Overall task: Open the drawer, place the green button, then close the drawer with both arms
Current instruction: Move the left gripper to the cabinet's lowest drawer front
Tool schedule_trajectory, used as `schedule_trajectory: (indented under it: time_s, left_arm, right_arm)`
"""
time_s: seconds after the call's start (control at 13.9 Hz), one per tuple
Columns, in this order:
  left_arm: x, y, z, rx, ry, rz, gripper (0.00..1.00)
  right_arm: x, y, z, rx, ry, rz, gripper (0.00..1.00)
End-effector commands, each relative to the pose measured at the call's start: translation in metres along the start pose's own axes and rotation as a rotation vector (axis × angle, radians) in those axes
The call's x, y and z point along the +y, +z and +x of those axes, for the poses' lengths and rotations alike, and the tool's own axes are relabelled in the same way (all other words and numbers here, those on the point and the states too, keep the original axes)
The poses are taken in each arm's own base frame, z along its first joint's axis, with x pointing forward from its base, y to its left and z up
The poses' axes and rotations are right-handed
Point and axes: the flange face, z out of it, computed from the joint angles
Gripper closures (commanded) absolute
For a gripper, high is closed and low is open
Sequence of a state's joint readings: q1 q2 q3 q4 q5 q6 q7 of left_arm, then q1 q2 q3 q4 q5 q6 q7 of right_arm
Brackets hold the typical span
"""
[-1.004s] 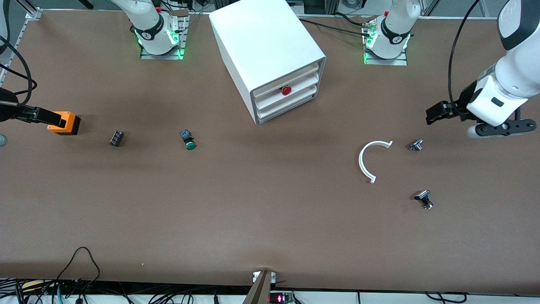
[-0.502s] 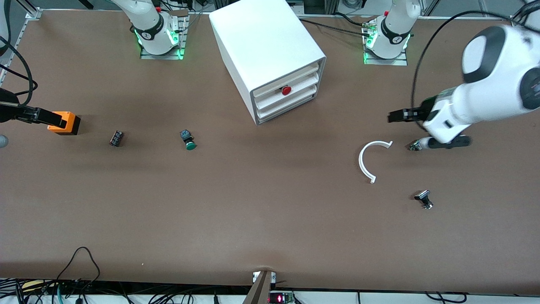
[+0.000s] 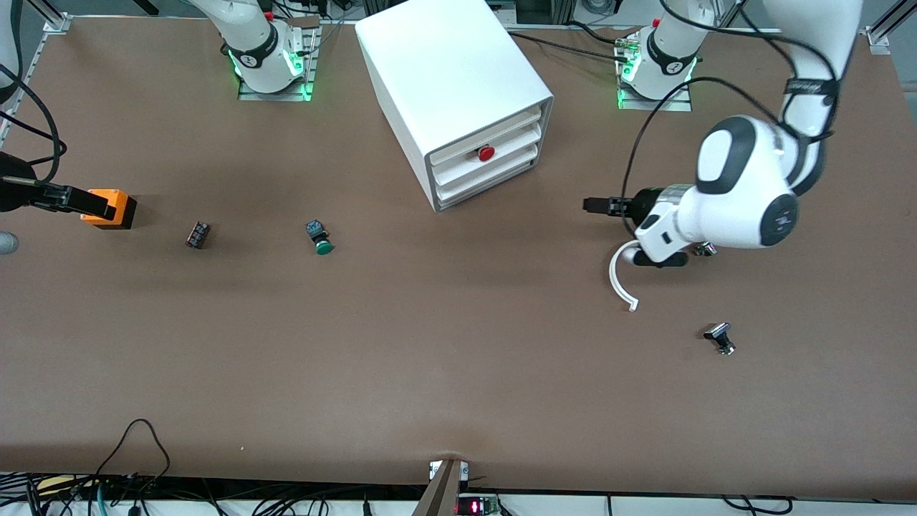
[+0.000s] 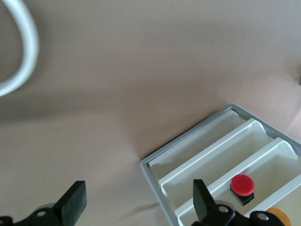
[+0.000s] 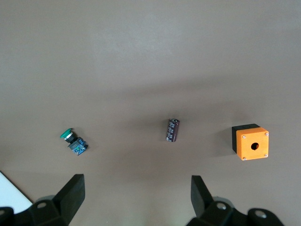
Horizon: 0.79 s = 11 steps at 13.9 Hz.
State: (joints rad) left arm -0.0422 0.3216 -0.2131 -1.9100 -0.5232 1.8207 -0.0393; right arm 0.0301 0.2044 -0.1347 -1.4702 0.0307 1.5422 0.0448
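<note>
Starting out: plain white shallow bottom drawer (image 3: 487, 183) shut, green-capped push button (image 3: 319, 237) loose at cabinet's eight o'clock, left gripper (image 3: 600, 206) and right gripper (image 5: 136, 197) spread, empty.

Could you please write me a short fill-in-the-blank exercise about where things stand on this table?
1. The round knob on the middle drawer of the cabinet is coloured ____.
2. The button has a cap coloured ____.
3. The bottom drawer is fully ____.
4. The open left end effector is over the table, between the cabinet and the white curved ____.

Missing words: red; green; closed; strip
</note>
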Motion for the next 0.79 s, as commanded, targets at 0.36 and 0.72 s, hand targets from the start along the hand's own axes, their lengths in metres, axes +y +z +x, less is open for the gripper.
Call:
schedule_trajectory:
  time_s: [0.36,0.72]
  left_arm:
    - [0.047,0.133,0.007,-0.132,0.139,-0.181,0.05]
    - [0.046,0.165,0.014,-0.117,0.299,-0.306,0.06]
  right_arm:
    - [-0.019,0.001,-0.002,-0.001,-0.042,0.015,0.0]
    - [-0.022,0.001,-0.002,-0.001,-0.045,0.014,0.0]
